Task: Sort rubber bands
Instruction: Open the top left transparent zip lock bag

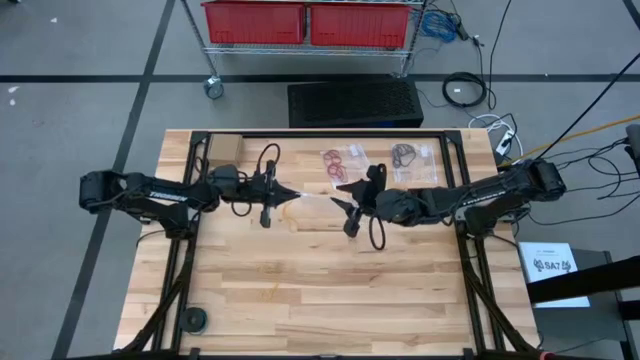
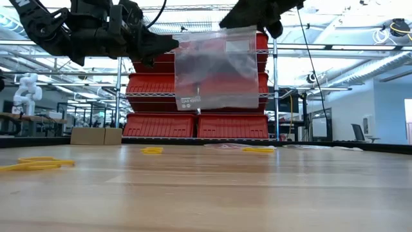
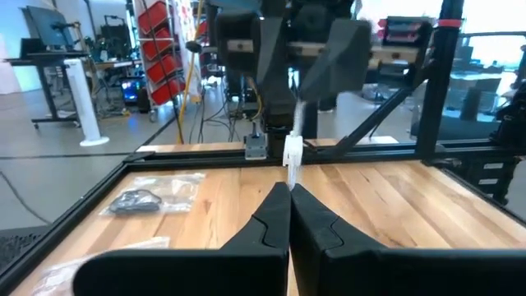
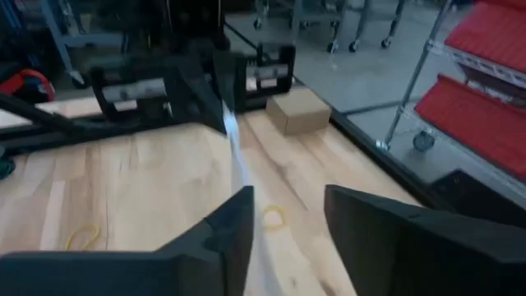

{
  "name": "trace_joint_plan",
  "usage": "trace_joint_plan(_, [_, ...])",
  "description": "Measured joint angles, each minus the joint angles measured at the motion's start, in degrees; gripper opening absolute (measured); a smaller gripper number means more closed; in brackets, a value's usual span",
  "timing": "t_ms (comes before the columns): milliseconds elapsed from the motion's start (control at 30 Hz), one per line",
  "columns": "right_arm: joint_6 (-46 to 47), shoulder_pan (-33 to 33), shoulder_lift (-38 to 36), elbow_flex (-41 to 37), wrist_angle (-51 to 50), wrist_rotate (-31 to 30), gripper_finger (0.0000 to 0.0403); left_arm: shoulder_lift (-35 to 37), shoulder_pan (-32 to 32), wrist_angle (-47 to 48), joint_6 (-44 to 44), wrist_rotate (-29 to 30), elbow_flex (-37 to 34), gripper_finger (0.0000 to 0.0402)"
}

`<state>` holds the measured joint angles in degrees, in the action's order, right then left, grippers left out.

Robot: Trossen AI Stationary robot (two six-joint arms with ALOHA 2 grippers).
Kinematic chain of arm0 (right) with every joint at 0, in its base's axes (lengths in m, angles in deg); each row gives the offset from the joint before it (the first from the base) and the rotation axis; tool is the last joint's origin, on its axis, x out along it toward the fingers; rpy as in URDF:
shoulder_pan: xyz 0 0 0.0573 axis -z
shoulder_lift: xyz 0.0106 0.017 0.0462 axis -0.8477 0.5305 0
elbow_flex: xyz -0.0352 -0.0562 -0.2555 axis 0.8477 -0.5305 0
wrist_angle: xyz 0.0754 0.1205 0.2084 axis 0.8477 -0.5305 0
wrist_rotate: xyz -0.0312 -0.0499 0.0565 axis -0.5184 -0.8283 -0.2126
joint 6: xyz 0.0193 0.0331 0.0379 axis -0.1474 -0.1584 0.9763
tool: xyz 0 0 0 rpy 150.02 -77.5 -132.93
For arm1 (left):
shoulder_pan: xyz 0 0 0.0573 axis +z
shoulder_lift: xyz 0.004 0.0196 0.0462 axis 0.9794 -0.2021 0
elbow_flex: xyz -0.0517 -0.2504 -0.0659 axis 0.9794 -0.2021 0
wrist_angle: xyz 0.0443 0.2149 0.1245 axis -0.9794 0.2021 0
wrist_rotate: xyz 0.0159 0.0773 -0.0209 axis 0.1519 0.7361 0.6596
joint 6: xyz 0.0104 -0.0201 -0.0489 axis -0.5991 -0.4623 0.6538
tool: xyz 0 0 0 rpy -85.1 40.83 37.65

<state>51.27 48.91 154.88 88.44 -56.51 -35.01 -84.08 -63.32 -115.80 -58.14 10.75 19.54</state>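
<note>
Clear bag (image 2: 215, 67) hangs above the table, left gripper (image 1: 290, 193) clamped on 1 edge; right gripper (image 1: 350, 206) spread at the other.

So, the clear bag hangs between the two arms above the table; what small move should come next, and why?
Probably the right pincer should close on the edge of the thin clear plastic bag. Its fingers stand apart, with the bag along only one of them, while the left pincer is shut on the opposite edge. The bag hangs in the air, so that hold looks insecure.
</note>
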Motion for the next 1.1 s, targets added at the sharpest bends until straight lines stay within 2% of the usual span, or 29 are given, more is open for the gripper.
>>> trace_joint_plan(100, [-2.37,1.25,0.23,0.05,3.32,3.53,0.0159,0.0,0.0,1.72,-1.59,1.8,0.0,0.0001])
trace_joint_plan(233, [-3.99,3.12,1.4,0.78,5.66,9.49,0.017,0.0,0.0,5.5,-3.0,4.71,0.56,0.0001])
trace_joint_plan(367, [-3.96,4.93,5.47,5.59,-0.75,10.14,0.0167,0.0,0.0,5.72,-3.03,4.92,0.85,0.0])
trace_joint_plan(633, [-6.96,7.09,16.77,21.39,-16.55,10.85,0.0166,0.0,0.0,8.81,-5.54,6.35,0.83,0.0])
trace_joint_plan(800, [-7.61,8.47,22.53,29.89,-24.36,14.88,0.0165,0.0,0.0,8.98,-5.57,6.5,0.83,0.0])
trace_joint_plan(967, [-8.16,9.44,25.84,34.27,-28.58,14.98,0.016,0.0,0.0,9.4,-5.59,6.93,0.83,0.0])
trace_joint_plan(1100, [-8.16,9.8,26.11,34.64,-29.14,14.87,0.0127,0.0,0.0,9.4,-5.65,7.04,0.83,0.0])
